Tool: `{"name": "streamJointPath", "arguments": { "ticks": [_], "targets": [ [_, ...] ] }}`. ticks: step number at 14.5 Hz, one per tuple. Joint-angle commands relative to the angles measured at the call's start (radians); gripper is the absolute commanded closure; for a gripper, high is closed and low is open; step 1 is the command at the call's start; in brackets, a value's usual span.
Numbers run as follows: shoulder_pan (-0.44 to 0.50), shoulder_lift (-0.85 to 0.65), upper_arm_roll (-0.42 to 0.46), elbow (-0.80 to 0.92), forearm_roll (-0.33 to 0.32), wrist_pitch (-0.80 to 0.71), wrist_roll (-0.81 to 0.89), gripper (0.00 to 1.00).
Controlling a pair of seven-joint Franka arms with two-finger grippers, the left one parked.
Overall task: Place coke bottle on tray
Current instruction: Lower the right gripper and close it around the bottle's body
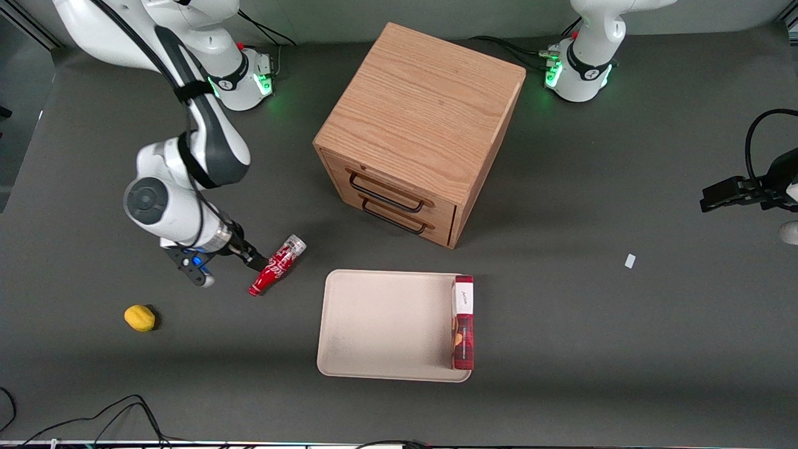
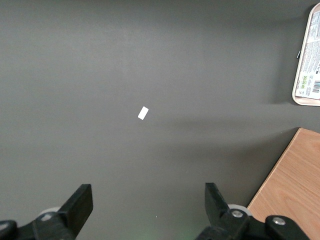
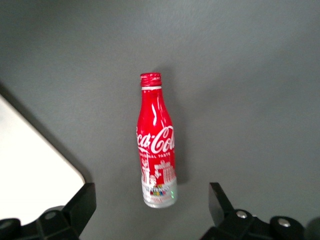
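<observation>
Nearest us, the cream tray [image 1: 380, 327] lies well aside of our gripper [image 1: 257, 260], which hangs spread above the lying red coke bottle [image 3: 156, 142] on the dark grey table [image 1: 592, 324].

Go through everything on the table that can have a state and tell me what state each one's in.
coke bottle: lying on its side on the table, cap on, not on the tray.
tray: flat on the table, holding only the red box.
red box: lying along one tray edge.
drawers: both shut.
tool: open, over the bottle's base end, not gripping.
lemon: resting on the table.
</observation>
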Motion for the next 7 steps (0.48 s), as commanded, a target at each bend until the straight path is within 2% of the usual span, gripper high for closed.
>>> {"name": "streamJointPath", "arguments": {
  "ticks": [1,7],
  "targets": [
    [0.024,0.045,-0.002,-0.035,0.006,0.096,0.051,0.00],
    [0.023,0.148,-0.004,-0.036,-0.014,0.209,0.051,0.00]
  ]
}}
